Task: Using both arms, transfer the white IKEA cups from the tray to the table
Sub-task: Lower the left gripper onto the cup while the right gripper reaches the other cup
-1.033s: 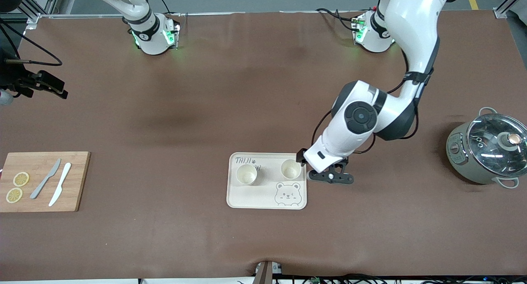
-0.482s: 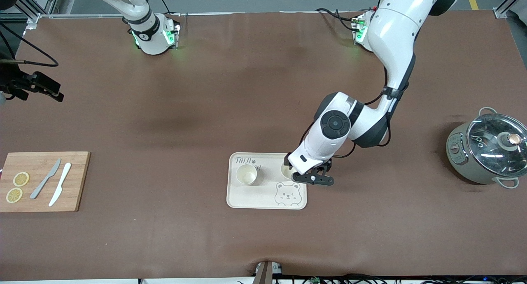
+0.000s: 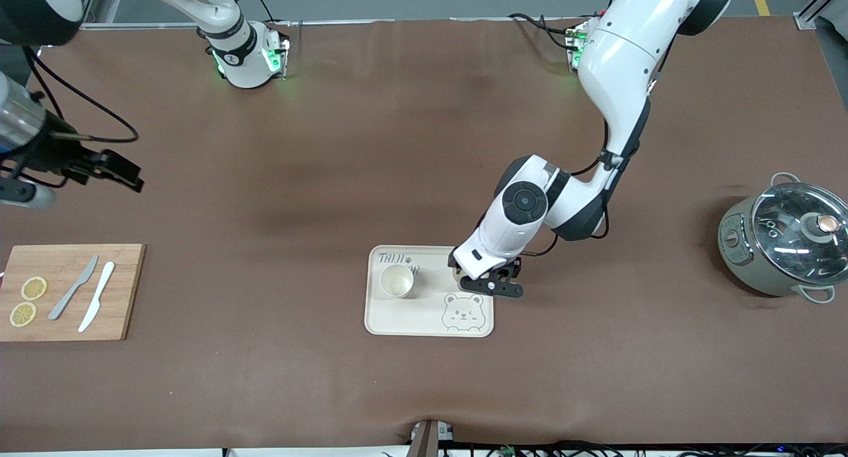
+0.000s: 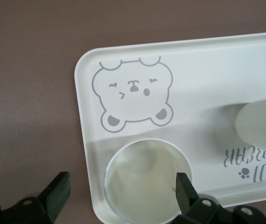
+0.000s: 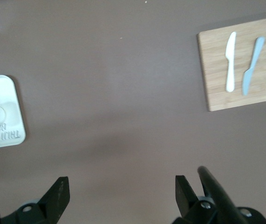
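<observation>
Two white IKEA cups stand upright on the cream bear-printed tray (image 3: 404, 321). One cup (image 3: 396, 280) stands at the tray's end toward the right arm and also shows in the left wrist view (image 4: 259, 125). The other cup (image 4: 146, 182) stands at the tray's end toward the left arm; in the front view my left gripper (image 3: 487, 281) hides it. My left gripper (image 4: 121, 196) is open over this cup, one fingertip (image 4: 184, 189) at its rim, the other outside the tray. My right gripper (image 3: 122, 172) is open and empty, up over bare table toward the right arm's end.
A wooden cutting board (image 3: 69, 291) with two knives and two lemon slices lies at the right arm's end; it also shows in the right wrist view (image 5: 242, 60). A grey pot with a glass lid (image 3: 782, 245) stands at the left arm's end.
My left gripper has moved from beside the tray to over the cup at that end. My right arm has swung further into view over the table.
</observation>
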Controlling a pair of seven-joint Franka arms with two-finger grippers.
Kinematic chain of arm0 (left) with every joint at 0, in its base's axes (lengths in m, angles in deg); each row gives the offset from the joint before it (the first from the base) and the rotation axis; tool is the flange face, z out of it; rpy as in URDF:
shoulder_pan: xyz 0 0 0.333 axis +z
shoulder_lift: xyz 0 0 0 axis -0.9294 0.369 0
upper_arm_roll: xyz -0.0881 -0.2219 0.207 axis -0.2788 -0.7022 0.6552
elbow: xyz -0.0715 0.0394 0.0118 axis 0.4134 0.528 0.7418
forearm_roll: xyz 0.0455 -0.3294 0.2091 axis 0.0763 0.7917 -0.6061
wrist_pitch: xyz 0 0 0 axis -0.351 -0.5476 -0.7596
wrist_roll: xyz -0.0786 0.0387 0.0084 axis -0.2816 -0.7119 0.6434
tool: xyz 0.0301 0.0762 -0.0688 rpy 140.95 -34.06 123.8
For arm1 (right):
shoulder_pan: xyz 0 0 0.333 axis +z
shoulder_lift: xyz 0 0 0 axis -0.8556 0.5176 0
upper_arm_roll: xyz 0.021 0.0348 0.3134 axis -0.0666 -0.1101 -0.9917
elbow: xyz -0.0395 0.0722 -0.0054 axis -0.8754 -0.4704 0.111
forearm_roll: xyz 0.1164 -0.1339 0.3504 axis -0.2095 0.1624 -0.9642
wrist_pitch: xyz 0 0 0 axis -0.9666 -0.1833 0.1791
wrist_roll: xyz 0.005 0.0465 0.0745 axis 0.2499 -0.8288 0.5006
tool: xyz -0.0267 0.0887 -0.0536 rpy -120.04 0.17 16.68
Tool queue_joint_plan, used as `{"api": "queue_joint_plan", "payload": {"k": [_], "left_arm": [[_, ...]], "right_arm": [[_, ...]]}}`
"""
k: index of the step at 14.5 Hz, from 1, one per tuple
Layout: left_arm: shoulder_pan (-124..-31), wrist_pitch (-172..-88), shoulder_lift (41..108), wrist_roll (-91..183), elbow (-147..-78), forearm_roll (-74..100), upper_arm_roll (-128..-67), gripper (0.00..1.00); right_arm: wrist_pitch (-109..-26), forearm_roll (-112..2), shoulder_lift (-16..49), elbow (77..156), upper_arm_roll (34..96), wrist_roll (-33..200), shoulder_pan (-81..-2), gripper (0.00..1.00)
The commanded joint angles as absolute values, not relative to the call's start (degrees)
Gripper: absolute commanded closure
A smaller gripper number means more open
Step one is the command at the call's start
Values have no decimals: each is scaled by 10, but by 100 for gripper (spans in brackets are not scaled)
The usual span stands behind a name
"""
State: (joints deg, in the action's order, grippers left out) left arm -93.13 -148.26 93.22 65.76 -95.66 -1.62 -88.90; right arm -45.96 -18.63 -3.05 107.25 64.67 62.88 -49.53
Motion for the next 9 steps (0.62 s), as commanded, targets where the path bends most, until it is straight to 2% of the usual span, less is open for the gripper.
{"api": "queue_joint_plan", "payload": {"k": [1, 5, 9], "left_arm": [[-935, -1491, 927, 671, -966, -38, -885, 0], [-931, -1493, 928, 674, -977, -78, -883, 0], [-929, -1497, 928, 674, -980, -78, -883, 0]], "right_arm": [[-456, -194, 23, 1025, 650, 556, -460, 0], [-473, -229, 104, 953, 650, 486, -427, 0], [-549, -232, 146, 948, 650, 409, -381, 0]]}}
